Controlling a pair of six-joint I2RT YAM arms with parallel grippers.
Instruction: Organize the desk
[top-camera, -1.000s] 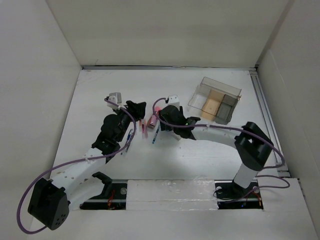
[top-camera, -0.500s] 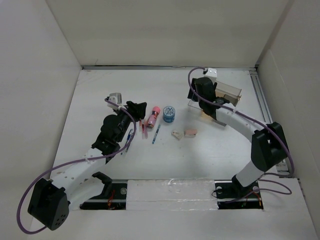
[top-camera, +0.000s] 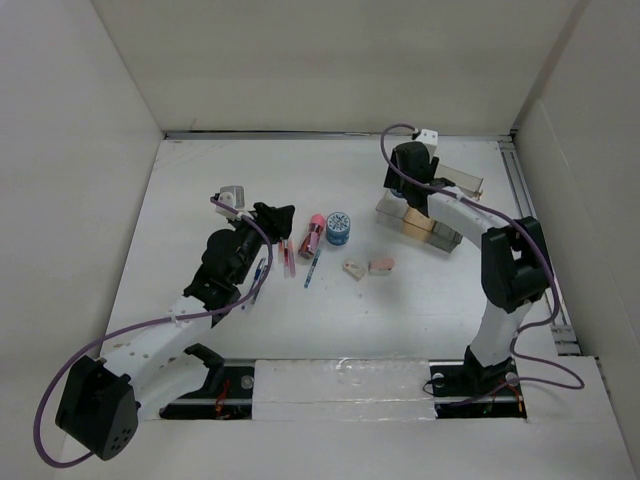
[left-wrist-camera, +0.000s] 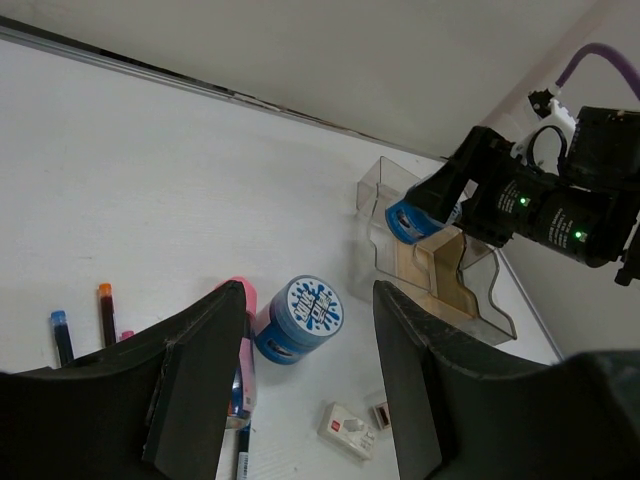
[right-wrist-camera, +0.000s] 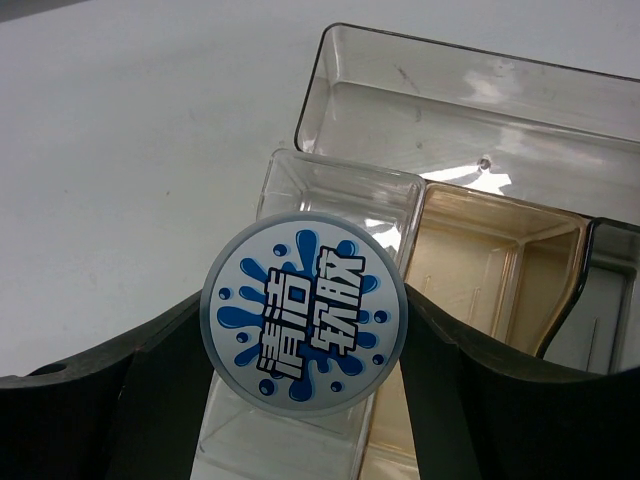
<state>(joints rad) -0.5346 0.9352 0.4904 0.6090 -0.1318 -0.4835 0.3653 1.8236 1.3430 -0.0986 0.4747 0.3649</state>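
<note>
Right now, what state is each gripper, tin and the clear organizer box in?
left gripper: open, empty.
right gripper: shut on blue round labelled tin.
blue round labelled tin: held above clear plastic organizer box.
clear plastic organizer box: visible compartments empty.
second blue round tin: label up on white desk.

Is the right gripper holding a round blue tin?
Yes, the right gripper clamps the round blue tin between its fingers, over the clear organizer box.

White desk has got pens, a pink tube, blue tin and erasers mid-desk, clear organizer at 2 o'clock.
</note>
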